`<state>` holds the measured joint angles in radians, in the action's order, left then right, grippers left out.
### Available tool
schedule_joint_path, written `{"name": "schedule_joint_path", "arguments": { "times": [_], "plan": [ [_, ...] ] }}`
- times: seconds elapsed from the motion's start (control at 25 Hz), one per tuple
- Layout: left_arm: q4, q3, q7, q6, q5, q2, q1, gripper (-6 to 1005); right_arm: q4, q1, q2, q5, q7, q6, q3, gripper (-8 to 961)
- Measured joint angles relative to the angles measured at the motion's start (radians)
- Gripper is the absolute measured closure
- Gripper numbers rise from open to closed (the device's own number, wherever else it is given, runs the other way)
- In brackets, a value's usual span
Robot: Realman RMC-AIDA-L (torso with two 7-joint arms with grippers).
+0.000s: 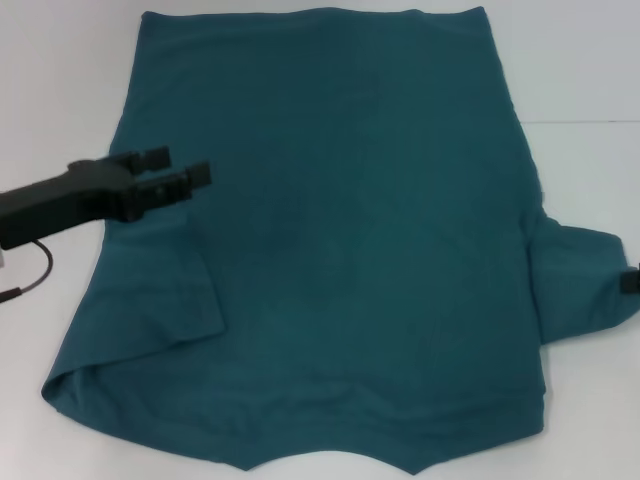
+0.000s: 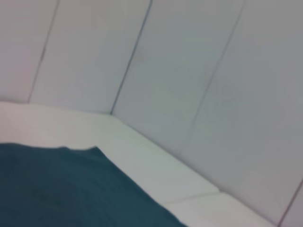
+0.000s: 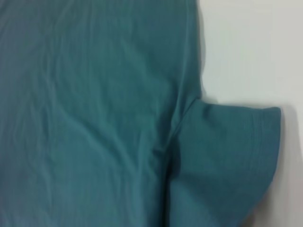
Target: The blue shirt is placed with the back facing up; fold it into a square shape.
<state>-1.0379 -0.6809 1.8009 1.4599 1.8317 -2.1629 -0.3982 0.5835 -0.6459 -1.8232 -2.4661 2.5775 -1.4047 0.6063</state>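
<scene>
One blue shirt (image 1: 340, 250) lies flat, plain side up, on a white table (image 1: 60, 80), its long axis running away from the robot, neckline nearest. One sleeve is folded in on the left; the other spreads right. Bare table borders the shirt on both sides. The left gripper (image 1: 170, 175) hovers over the shirt's left edge, jaws wide open, holding nothing. The right gripper (image 1: 630, 281) barely shows beside the right sleeve; its jaws cannot be made out.

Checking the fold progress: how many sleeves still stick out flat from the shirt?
1. The right sleeve lies spread on the table; the left sleeve is folded onto the shirt.
</scene>
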Motion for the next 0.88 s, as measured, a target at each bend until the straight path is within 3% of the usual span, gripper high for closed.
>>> {"name": "schedule_joint_path", "arguments": {
  "times": [0.52,0.88],
  "plan": [
    [-0.028,0.075,0.094,0.004,-0.042,0.0,0.013,201,0.052,-0.009,0.036,-0.056,0.072,-0.045,-0.009,928],
    [-0.021,0.076,0.119,0.008,-0.037,0.021,0.016,202,0.053,-0.005,0.059,-0.081,0.083,-0.046,-0.005,919]
  ]
}}
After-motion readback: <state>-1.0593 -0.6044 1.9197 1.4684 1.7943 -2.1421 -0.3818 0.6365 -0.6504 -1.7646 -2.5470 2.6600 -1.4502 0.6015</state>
